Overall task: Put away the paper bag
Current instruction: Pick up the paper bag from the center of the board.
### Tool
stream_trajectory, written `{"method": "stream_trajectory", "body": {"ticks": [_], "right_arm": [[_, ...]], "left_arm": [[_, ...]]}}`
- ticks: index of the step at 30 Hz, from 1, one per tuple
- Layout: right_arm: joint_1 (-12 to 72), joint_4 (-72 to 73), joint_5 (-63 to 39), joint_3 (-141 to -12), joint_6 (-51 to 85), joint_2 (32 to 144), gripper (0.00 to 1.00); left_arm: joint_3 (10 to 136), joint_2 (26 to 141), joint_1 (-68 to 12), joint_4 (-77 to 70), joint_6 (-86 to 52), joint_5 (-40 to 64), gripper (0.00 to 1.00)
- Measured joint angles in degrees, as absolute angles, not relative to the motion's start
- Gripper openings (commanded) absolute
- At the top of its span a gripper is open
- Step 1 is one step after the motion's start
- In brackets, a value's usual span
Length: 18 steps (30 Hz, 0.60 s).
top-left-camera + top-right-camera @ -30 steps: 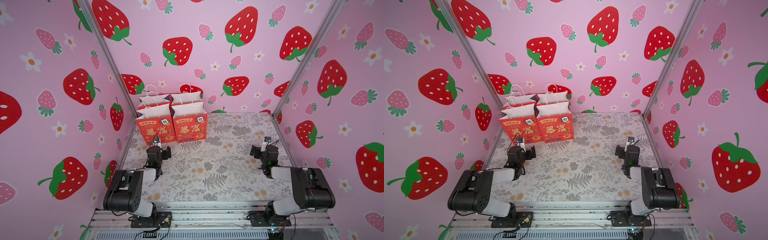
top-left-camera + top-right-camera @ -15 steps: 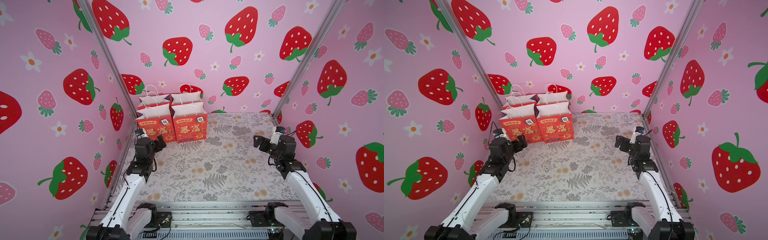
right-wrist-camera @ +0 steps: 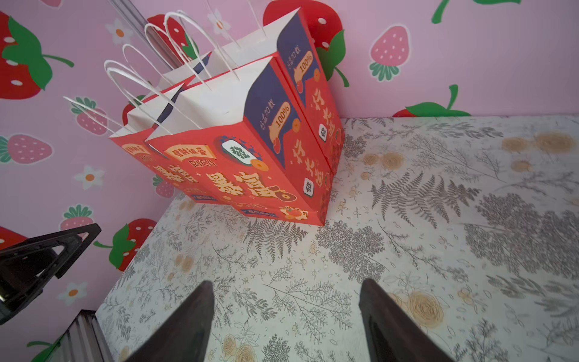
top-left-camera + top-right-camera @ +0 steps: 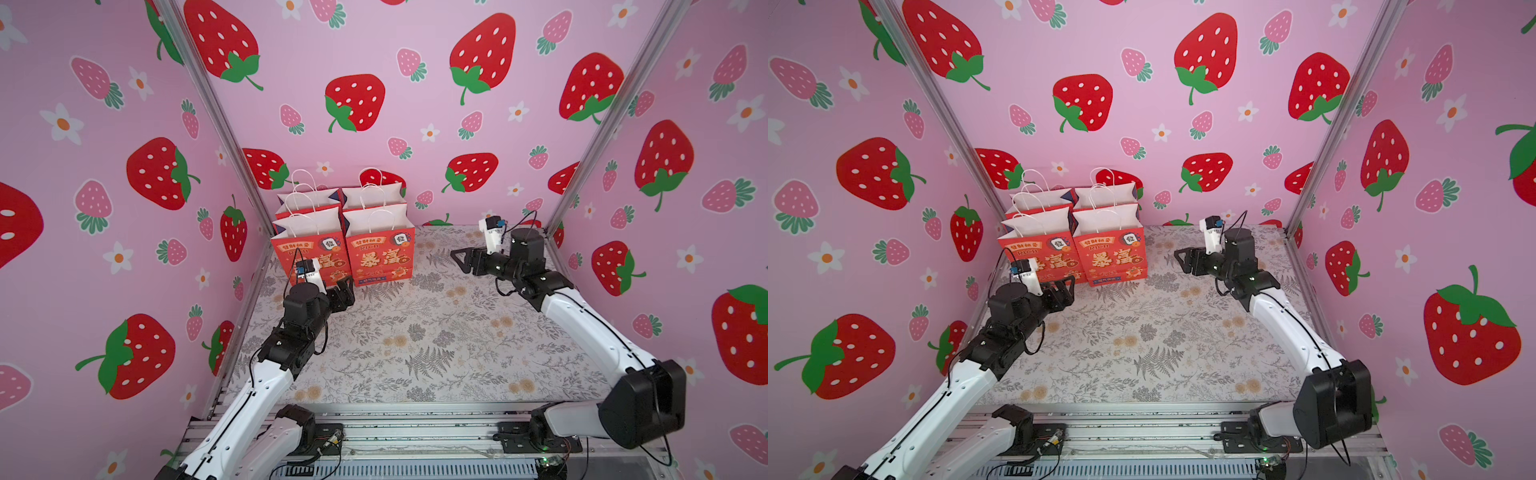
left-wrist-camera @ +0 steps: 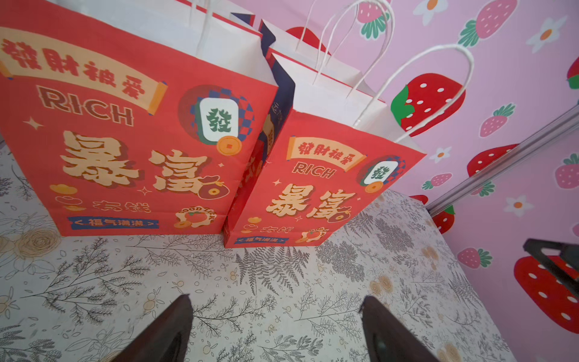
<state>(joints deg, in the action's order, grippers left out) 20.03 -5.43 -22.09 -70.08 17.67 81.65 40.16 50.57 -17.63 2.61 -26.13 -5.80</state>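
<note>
Several red paper bags with white rope handles stand upright in two rows in the back left corner. The front pair, a left bag point(image 4: 309, 253) point(image 5: 131, 150) and a right bag point(image 4: 380, 257) point(image 4: 1113, 257) point(image 3: 250, 178), shows in both top views. My left gripper point(image 4: 347, 287) point(image 4: 1065, 284) point(image 5: 275, 301) hovers well above the table, just in front of the front left bag, open with only tablecloth between its fingers. To the right of the front right bag and clear of it is my right gripper point(image 4: 460, 259) point(image 4: 1182, 259) point(image 3: 286, 283), pointing at the bags, open and holding nothing.
The table point(image 4: 415, 332) has a floral cover and is boxed in by pink strawberry walls with slanted metal posts point(image 4: 216, 124) point(image 4: 602, 124) at the back corners. A metal rail point(image 4: 415, 432) carrying both arm bases runs along the front edge.
Both arms have unfolded from a low rest near the front and reached toward the bags. The jaws of both grippers have narrowed somewhat but remain apart.
</note>
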Motion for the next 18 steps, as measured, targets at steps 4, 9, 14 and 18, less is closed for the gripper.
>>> {"method": "stream_trajectory", "body": {"ticks": [4,9,14,18], "right_arm": [[21.4,-5.8,-22.5,-79.6,15.3,90.3,0.74],[21.9,-6.3,-25.6,-89.2,13.3,100.1,0.73],[22.2,-9.2,-29.1,-99.9,10.9,108.3,0.72],[22.3,-12.2,-32.4,-107.8,9.2,113.2,0.71]], "left_arm": [[38.8,52.4,-18.2,1.8,-25.6,-7.3,0.84],[38.8,53.3,-18.2,0.8,-25.0,-7.5,0.84],[38.8,54.3,-18.2,-0.3,-24.1,-7.0,0.84],[38.8,55.1,-18.2,-0.4,-23.8,-6.5,0.84]]}}
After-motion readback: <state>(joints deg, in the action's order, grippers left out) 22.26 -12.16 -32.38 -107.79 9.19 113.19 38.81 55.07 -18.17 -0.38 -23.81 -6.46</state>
